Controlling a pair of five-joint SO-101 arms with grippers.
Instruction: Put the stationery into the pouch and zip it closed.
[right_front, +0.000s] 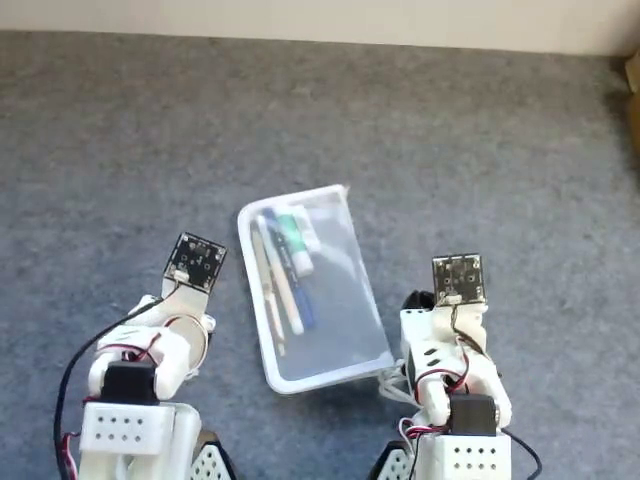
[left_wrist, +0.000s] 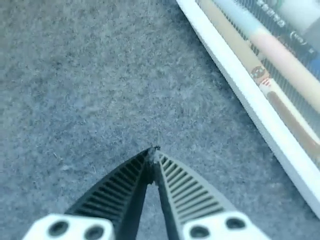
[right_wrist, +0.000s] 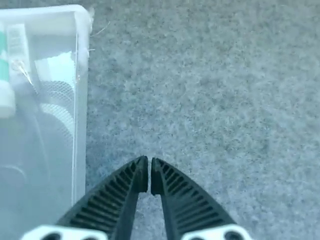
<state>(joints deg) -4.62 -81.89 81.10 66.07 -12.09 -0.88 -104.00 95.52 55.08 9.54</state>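
My left claw (left_wrist: 152, 150) and right claw (right_wrist: 149, 160) sat closed, empty. The clear white-edged plastic pouch (right_front: 350, 320) looked floppy and slick; I'd pinch its stiffer zip edge.

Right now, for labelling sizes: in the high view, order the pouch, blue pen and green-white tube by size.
1. pouch
2. blue pen, longer
3. green-white tube, shorter but wider: a close call
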